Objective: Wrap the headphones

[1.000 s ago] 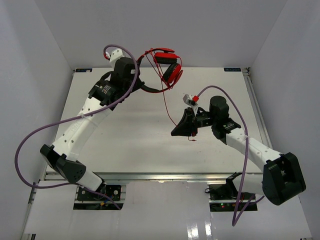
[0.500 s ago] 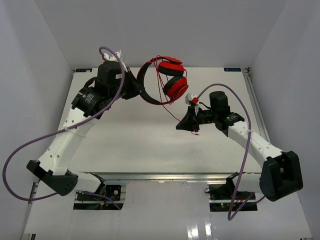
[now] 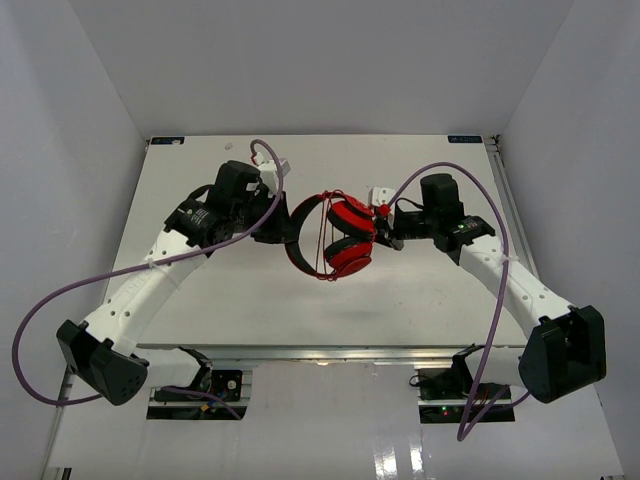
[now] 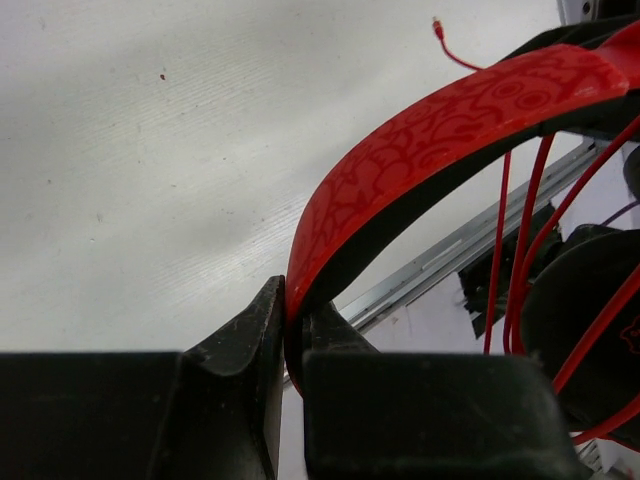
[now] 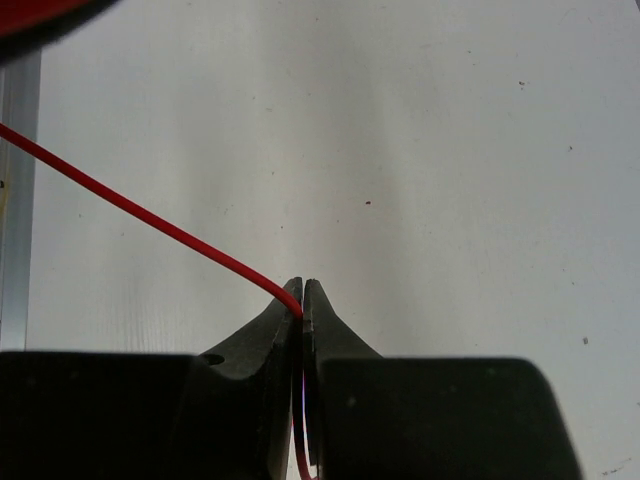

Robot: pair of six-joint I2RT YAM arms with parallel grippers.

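the headphones (image 3: 335,235) were in the middle of the top view, held in the air between my two arms, and their shadow fell on the white table (image 3: 250,300) below them. the ear cups (image 3: 350,238) were bright red and lay close together, one behind the other. the headband (image 4: 430,130) was red on the outside, with a fine pattern of curls and circles in a darker red, and black on the inside. the thin red cable (image 5: 150,215) was already laid several times around the headphones: in the top view a few red strands crossed the open arch of the headband, and in the left wrist view more strands ran down beside a black ear pad. a short free end of the cable showed at the top of the left wrist view; i could not tell if it touched the table.

my left claw (image 4: 292,300) was clenched on the edge of the headband, the band squeezed between the two black fingers. my right claw (image 5: 303,292) was just beside the ear cups and was pinched tight on the cable, which left the fingertips in a straight, tense line up to the left. the purple cables (image 3: 60,290) of my arms hung in wide loops on both sides.
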